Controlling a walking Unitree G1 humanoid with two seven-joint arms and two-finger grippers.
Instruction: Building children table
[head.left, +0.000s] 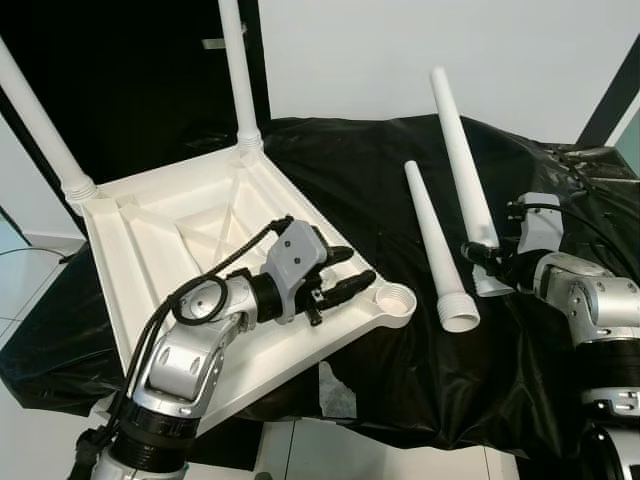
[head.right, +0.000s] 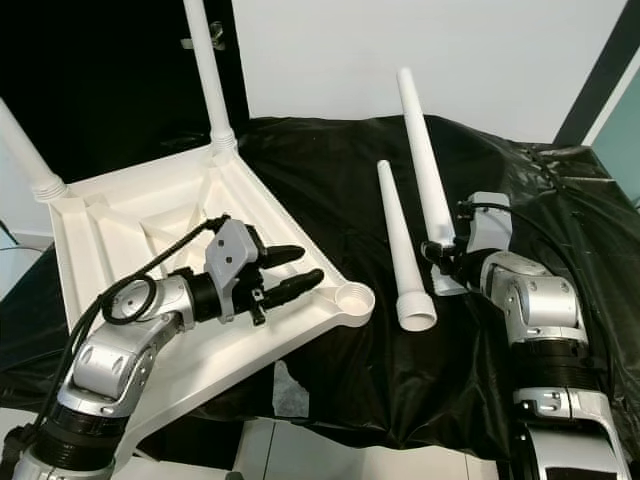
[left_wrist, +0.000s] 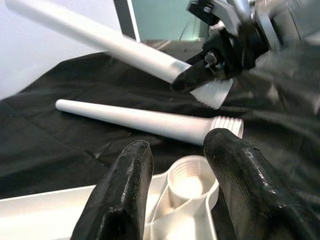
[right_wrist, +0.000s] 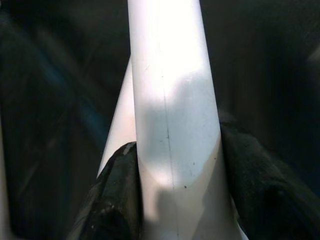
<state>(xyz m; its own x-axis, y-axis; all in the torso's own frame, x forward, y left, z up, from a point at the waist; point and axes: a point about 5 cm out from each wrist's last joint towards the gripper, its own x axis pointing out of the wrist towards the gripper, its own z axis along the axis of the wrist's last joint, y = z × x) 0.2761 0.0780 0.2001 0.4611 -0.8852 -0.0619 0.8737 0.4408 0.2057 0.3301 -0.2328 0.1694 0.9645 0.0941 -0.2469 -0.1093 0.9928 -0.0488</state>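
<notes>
A white tabletop (head.left: 170, 235) lies upside down on the black-covered table, with two legs (head.left: 232, 60) screwed into its far corners. Its near right corner has an empty threaded socket (head.left: 396, 298). My left gripper (head.left: 343, 270) hovers open over the tabletop's rim just left of that socket (left_wrist: 187, 180). My right gripper (head.left: 480, 255) is shut on a long white table leg (head.left: 462, 160) near its wide end, holding it tilted up off the table. Another loose white leg (head.left: 432, 240) lies flat between the tabletop and the held leg.
A black sheet (head.left: 380, 170) covers the table, whose front edge runs close to me. A dark door (head.left: 130, 80) stands behind the tabletop at the left. A white wall (head.left: 420, 40) lies beyond.
</notes>
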